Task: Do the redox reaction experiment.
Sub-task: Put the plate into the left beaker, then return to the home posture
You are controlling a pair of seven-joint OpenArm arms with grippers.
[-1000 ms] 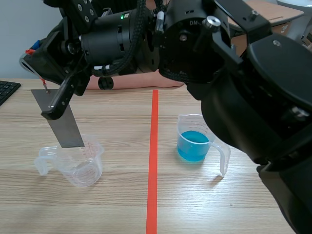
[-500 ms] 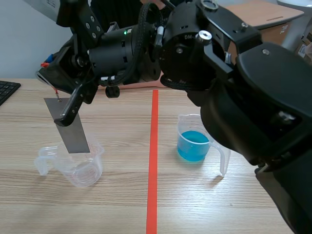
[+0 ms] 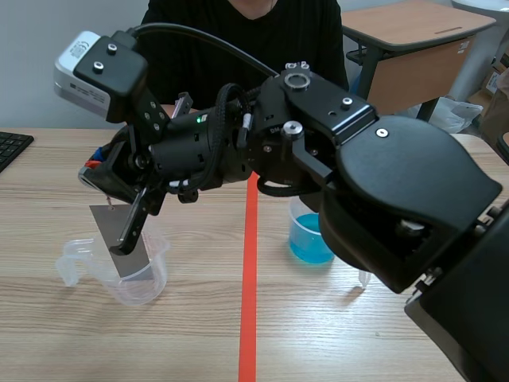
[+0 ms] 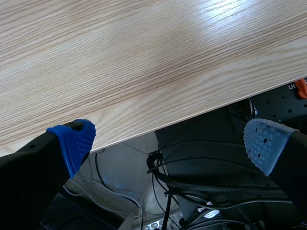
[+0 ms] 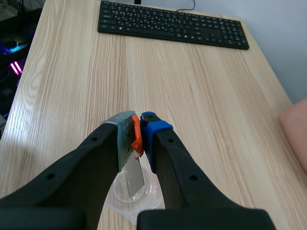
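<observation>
My right gripper reaches across from the right, shut on the top of a thin grey metal strip. The strip hangs tilted, its lower end inside the empty clear beaker at the left. In the right wrist view the gripper pinches the strip by an orange-red tab, with the beaker below. A second beaker holding blue liquid stands right of the red tape line, partly hidden by the arm. My left gripper is open, hanging off the edge of the table.
A black keyboard lies at the table's far left edge. A person in black sits across the table. A wooden desk stands behind. The right arm's bulk covers much of the table's right half.
My right gripper has come down and slightly to the right with the strip; its lower end now sits inside the clear beaker instead of hanging above it.
</observation>
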